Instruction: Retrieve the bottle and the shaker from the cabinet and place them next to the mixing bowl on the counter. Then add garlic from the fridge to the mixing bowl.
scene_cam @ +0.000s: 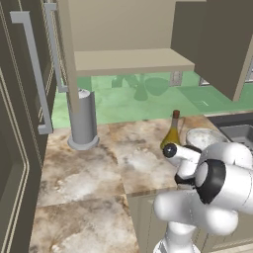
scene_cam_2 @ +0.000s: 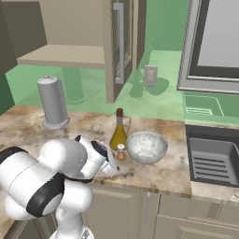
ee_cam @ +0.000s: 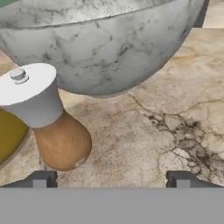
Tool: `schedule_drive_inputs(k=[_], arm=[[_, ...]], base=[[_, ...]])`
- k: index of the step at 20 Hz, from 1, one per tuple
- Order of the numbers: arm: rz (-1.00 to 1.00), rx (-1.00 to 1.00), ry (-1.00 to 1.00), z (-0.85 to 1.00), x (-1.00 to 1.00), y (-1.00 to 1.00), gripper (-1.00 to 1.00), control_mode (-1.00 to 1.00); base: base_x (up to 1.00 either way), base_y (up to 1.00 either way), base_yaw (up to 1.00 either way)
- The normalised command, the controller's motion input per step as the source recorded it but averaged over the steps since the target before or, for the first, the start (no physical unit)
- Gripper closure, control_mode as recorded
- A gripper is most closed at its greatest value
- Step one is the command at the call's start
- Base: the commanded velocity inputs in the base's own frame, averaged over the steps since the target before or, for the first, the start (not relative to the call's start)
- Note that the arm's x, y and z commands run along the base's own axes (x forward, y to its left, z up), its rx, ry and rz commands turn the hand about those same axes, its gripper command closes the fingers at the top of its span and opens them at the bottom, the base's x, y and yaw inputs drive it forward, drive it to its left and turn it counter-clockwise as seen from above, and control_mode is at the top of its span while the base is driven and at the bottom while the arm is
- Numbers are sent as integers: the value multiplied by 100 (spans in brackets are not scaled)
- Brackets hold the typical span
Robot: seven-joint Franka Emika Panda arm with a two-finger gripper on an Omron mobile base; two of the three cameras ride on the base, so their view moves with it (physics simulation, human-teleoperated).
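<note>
- Marble counter; bottle, shaker and bowl stand together.
- Gripper spread, empty, just beside the shaker.
- Risk: pulling away carelessly could topple the shaker.

No legible text, labels, brands, numbers or signs anywhere. Bottle bare glass, no label. Shaker plain, unmarked. Mixing bowl speckled only. Grey cylinder blank. Cabinet faces plain.
</note>
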Motion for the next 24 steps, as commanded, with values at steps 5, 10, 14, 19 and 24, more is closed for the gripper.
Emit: schedule_drive_inputs(k=[5,10,14,19,24], arm=[[0,0,11,99,-12,16,-100,-100],[4,0,30,98,-20,24,-100,-100],[16,13,35,23,-39,30,-100,-100],[45,35,24,-3,-3,9,-100,-100],[44,16,4,-28,0,28,-100,-100]], base=[[0,0,0],[0,0,0],[0,0,0],[0,0,0],[0,0,0]])
